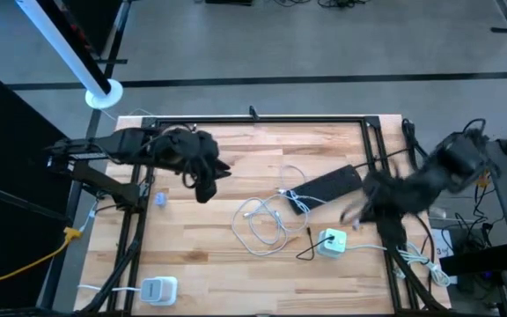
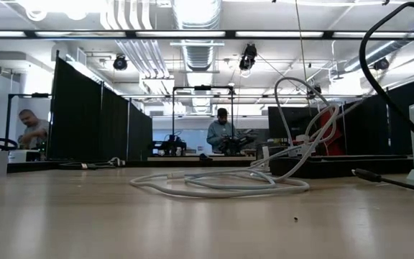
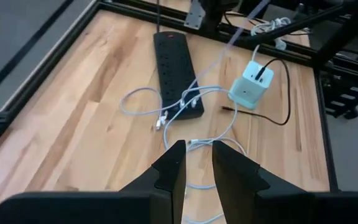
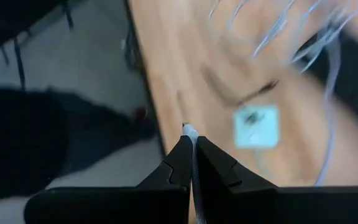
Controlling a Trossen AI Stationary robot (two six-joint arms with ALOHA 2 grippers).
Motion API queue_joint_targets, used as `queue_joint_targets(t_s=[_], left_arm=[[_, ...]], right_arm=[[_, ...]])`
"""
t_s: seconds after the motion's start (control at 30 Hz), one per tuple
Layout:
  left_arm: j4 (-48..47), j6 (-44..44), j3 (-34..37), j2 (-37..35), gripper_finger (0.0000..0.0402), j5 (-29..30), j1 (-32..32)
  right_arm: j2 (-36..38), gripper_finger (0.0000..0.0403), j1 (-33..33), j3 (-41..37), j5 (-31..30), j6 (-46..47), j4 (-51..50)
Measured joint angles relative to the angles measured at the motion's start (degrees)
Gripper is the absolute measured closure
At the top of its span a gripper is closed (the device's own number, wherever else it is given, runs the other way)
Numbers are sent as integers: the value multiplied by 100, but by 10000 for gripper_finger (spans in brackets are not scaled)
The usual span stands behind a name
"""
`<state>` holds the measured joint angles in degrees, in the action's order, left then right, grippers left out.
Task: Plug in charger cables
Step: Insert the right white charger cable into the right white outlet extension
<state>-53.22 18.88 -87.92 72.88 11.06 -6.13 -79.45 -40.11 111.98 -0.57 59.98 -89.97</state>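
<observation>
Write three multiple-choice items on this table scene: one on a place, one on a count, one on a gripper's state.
1. The thin black cable is plugged into:
A. a laptop
B. nothing
C. the white square charger block

2. White charger blocks on the wooden table:
A. one
B. two
C. four

3. The right gripper is:
A. shut on a thin white cable end
B. wide open
C. shut on a pen

Answers:
1 C: its plug stands in that block's face.
2 B: the high view adds a second white block on the left arm's side.
3 A: the white tip pokes out between its closed fingers.
</observation>
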Motion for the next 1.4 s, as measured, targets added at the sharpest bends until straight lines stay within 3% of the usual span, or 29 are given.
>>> queue_joint_targets(t_s=[0.2,0.47,0.67,0.93,1.17,1.4], left_arm=[[21,31,50,-83,336,726,-661],[124,173,517,-86,336,1959,-1396],[279,916,1058,-116,336,1999,-1809],[1292,1472,1805,-133,336,2001,-2318],[1613,1493,1928,-144,335,2012,-2374],[1726,1446,1928,-144,335,2124,-2374]], right_arm=[[-568,403,-539,-176,-277,497,3],[-877,403,-677,-1290,-583,650,140],[-743,403,-682,-2346,-844,515,682],[-740,403,-462,-3303,-552,-120,1518],[-734,403,-436,-3823,-516,-502,1654],[-729,403,-420,-3993,-723,-645,2406]])
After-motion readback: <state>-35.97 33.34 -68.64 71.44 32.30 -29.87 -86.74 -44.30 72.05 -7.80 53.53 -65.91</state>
